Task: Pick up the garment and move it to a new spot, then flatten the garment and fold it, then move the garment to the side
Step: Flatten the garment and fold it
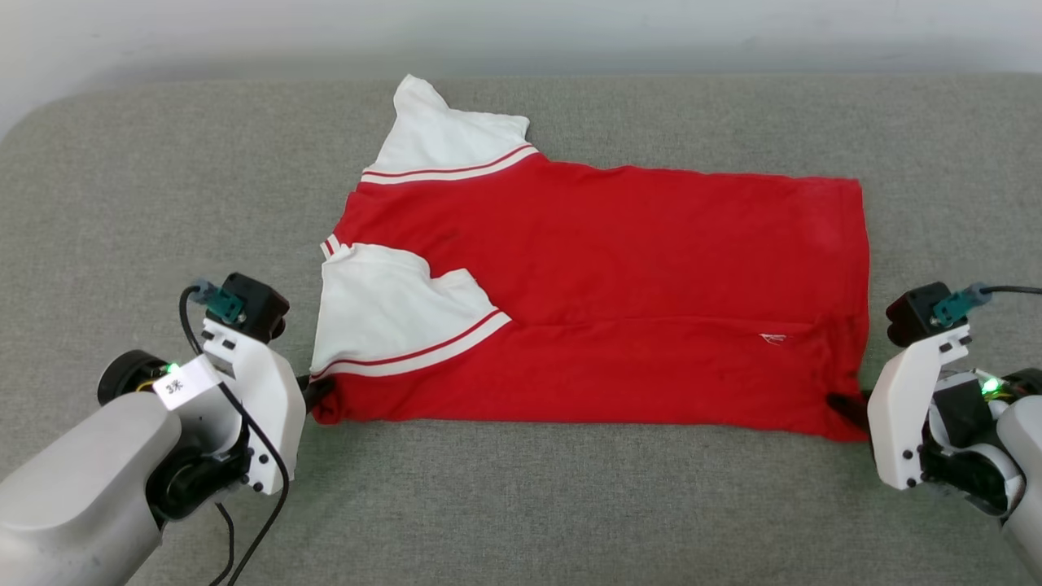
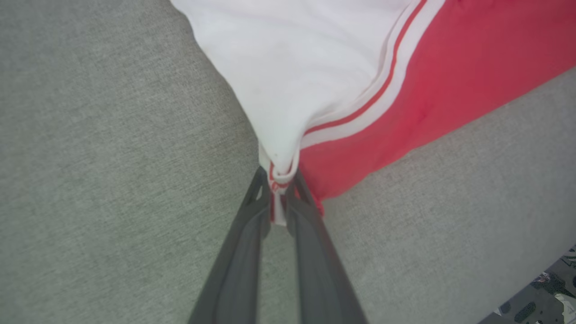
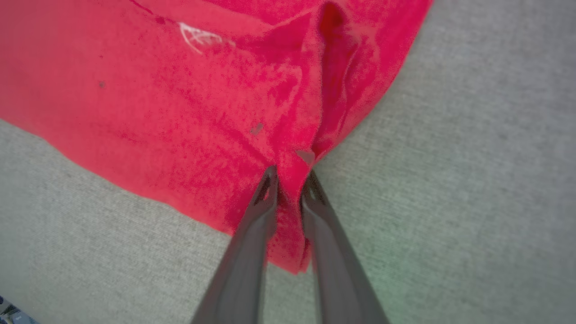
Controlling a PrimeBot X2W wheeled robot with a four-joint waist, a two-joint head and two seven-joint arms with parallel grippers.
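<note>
We see the red, white-sleeved shirt lying flat, our left gripper and right gripper low, each pinching a near corner.

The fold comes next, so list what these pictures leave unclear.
- Head view: left tool fingertips, hidden by its wrist housing and the garment corner.
- Right wrist view: whether the right tool is fully closed; bunched cloth covers the gap.
- White mark: too small in the head view, blurred in the right wrist view.
- Left wrist view: patterned floor, cut off by the corner.
</note>
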